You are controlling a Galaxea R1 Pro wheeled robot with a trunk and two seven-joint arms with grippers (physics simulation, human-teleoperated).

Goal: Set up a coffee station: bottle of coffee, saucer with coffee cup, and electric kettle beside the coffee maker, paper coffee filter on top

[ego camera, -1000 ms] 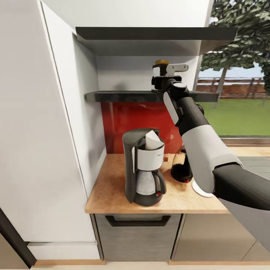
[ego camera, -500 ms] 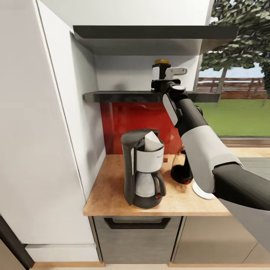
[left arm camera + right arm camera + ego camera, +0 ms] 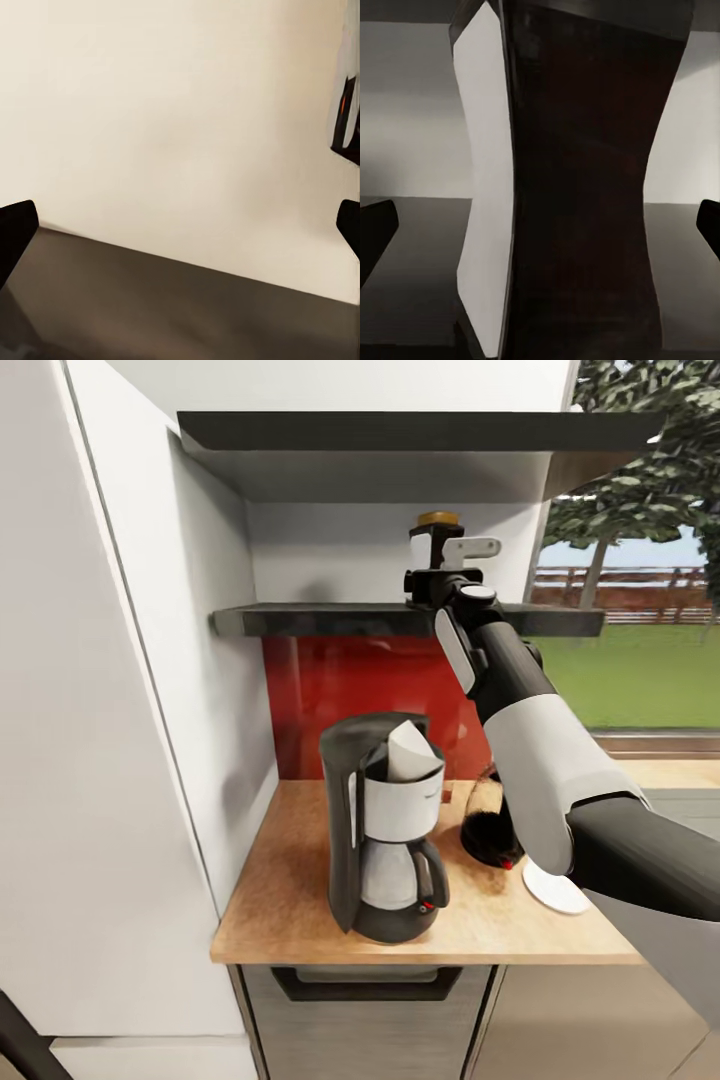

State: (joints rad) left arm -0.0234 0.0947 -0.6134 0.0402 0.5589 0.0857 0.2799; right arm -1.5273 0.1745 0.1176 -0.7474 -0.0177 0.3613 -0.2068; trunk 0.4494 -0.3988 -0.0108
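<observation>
Right gripper: my right gripper (image 3: 440, 555) was up at the lower shelf (image 3: 330, 620), at about 12 o'clock in the head view, its fingers (image 3: 375, 229) spread wide with the jar between them; I could not tell whether they touched it.
Jar: the jar (image 3: 432, 545) stood upright on the shelf, gold lid on top; in the right wrist view the jar (image 3: 577, 187) loomed close, dark with a white label on one face.
Left gripper: my left gripper (image 3: 180, 225) showed two dark fingertips far apart, holding nothing, facing a pale wall above a dark slab.
Coffee maker: the coffee maker (image 3: 385, 830) stood on the surface (image 3: 290, 890), near the centre of the head view.
Filter: the filter (image 3: 408, 752) sat in the top of the coffee maker, its white point tilted up.
Kettle: the kettle (image 3: 490, 830) stood at 3 o'clock of the coffee maker, close by, partly hidden behind my right arm.
Saucer: the saucer (image 3: 555, 890) lay at about 4 o'clock of the kettle, half covered by my arm.
</observation>
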